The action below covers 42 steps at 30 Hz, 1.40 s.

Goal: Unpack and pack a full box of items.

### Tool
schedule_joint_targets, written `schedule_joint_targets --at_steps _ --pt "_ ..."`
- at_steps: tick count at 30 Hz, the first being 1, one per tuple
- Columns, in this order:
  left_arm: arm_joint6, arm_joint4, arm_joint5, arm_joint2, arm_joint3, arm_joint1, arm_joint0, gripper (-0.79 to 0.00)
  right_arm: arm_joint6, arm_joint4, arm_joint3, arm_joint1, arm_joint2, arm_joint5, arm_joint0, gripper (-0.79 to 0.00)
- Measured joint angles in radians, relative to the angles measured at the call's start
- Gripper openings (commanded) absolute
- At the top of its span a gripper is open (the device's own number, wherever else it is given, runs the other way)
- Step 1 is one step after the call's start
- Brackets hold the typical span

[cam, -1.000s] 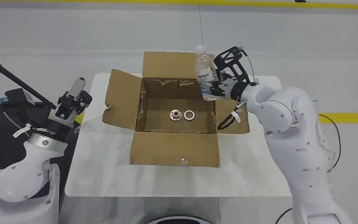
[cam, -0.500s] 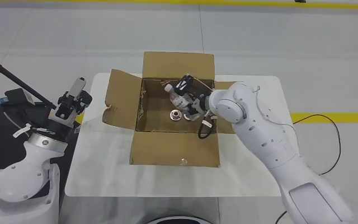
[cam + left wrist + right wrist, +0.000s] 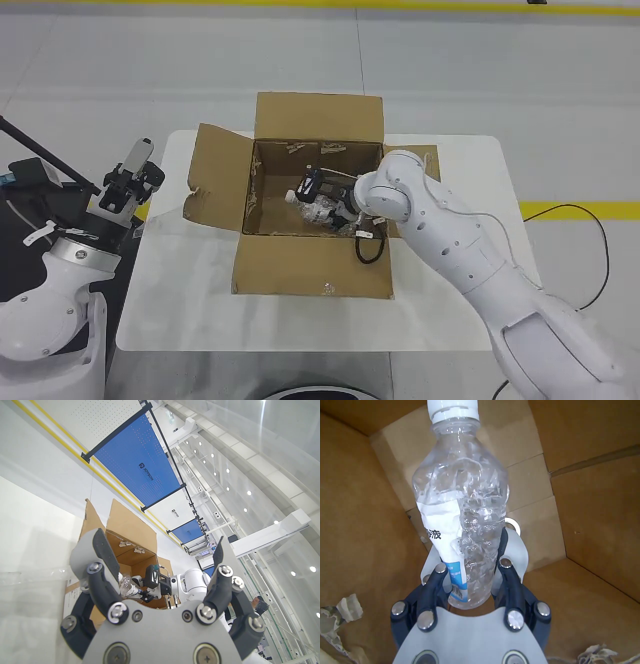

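Note:
An open cardboard box (image 3: 310, 265) stands on the white table (image 3: 450, 300). My right gripper (image 3: 330, 200) is down inside it, shut on a crumpled clear plastic bottle (image 3: 316, 209) with a white cap and a torn label. In the right wrist view the bottle (image 3: 462, 500) points toward the box's floor and corner, held near its base by the right gripper (image 3: 468, 550). A metal ring (image 3: 513, 525) peeks out behind one finger. My left gripper (image 3: 135, 165) is off the table's left edge, open and holding nothing (image 3: 160, 542); beyond it are the box (image 3: 132, 520) and bottle (image 3: 125, 583).
The box's flaps (image 3: 215, 190) fold outward on all sides. Torn tape scraps (image 3: 340, 612) cling to the inner walls. A black cable loop (image 3: 370, 245) hangs from the right wrist over the box's right part. A black rod (image 3: 45, 155) slants down toward the left arm's wrist.
The right arm has brought the bottle from above the box's right rim down into the box and leftward, tipping it onto its side. The left arm has not moved.

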Motion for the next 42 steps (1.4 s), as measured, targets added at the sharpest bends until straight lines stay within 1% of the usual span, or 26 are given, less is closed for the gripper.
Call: schedule_joint_targets --at_steps 5,6,8,11,13,18,21,22,23,24,25,27,28,30,31,38,40,42 --pt "0.0 0.0 0.0 0.0 0.0 0.0 0.0 0.0 0.006 0.01 0.033 -0.021 -0.036 -0.033 0.02 -0.776" --pt "0.0 0.0 0.0 0.0 0.0 0.0 0.0 0.0 0.009 0.012 0.041 -0.026 -0.043 -0.038 0.024 -0.73" --pt "0.0 0.0 0.0 0.0 0.0 0.0 0.0 0.0 0.016 0.017 0.058 -0.037 -0.06 -0.043 0.033 -0.686" --pt "0.0 0.0 0.0 0.0 0.0 0.0 0.0 0.0 0.021 0.026 0.084 -0.052 -0.08 -0.047 0.045 -0.539" --pt "0.0 0.0 0.0 0.0 0.0 0.0 0.0 0.0 0.021 0.031 0.099 -0.061 -0.089 -0.048 0.052 -0.493" --pt "0.015 -0.005 -0.006 0.002 0.001 0.0 0.003 0.0 0.015 0.04 0.131 -0.079 -0.104 -0.049 0.067 -0.413" --pt "0.032 -0.005 -0.006 -0.008 0.01 0.001 0.003 0.0 0.012 0.044 0.139 -0.085 -0.105 -0.051 0.072 -0.4" --pt "0.036 -0.003 -0.003 -0.014 0.014 0.002 0.002 0.0 0.011 0.045 0.14 -0.086 -0.104 -0.053 0.073 -0.372" --pt "0.042 -0.003 0.001 -0.021 0.02 0.003 0.001 0.0 0.009 0.046 0.14 -0.086 -0.103 -0.057 0.075 -0.286" --pt "0.045 -0.004 0.003 -0.028 0.024 0.004 0.0 0.0 0.008 0.048 0.139 -0.086 -0.101 -0.061 0.075 -0.228" --pt "0.048 -0.005 0.006 -0.036 0.029 0.004 0.0 0.0 0.005 0.05 0.138 -0.086 -0.098 -0.067 0.076 -0.215" --pt "0.052 -0.01 0.013 -0.054 0.04 0.006 -0.002 0.0 0.002 0.055 0.135 -0.084 -0.092 -0.079 0.077 -0.163" --pt "0.051 -0.011 0.015 -0.062 0.045 0.007 -0.002 0.0 0.001 0.056 0.132 -0.083 -0.088 -0.084 0.077 -0.089" --pt "0.046 -0.013 0.019 -0.081 0.055 0.009 -0.002 0.0 0.002 0.059 0.126 -0.08 -0.082 -0.093 0.076 -0.015" --pt "0.043 -0.013 0.021 -0.089 0.058 0.011 -0.001 0.0 0.003 0.06 0.123 -0.079 -0.08 -0.096 0.075 0.0" --pt "0.02 -0.015 0.026 -0.124 0.078 0.017 0.017 0.0 0.012 0.061 0.101 -0.073 -0.065 -0.102 0.073 0.0" --pt "0.006 -0.011 0.028 -0.127 0.082 0.019 0.026 0.0 -0.002 0.061 0.091 -0.069 -0.05 -0.089 0.075 0.0" --pt "-0.013 -0.007 0.03 -0.127 0.092 0.021 0.035 0.0 -0.029 0.062 0.073 -0.06 -0.018 -0.053 0.074 0.0"
